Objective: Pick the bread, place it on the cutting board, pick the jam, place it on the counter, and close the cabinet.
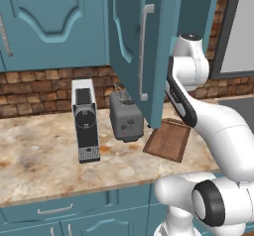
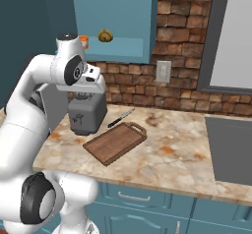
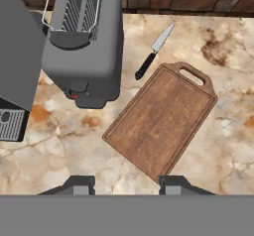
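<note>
Tan bun [image 2: 105,35] sits on the cabinet shelf, untouched.
Looks light and squishy, so pinch its middle gently; end effector [image 3: 126,184] is open, empty.

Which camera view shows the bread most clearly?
The right base view: the bread sits on the shelf of the open cabinet, beside the jam. In the left base view the cabinet's open door faces the camera. The hand view looks down at the cutting board.
</note>
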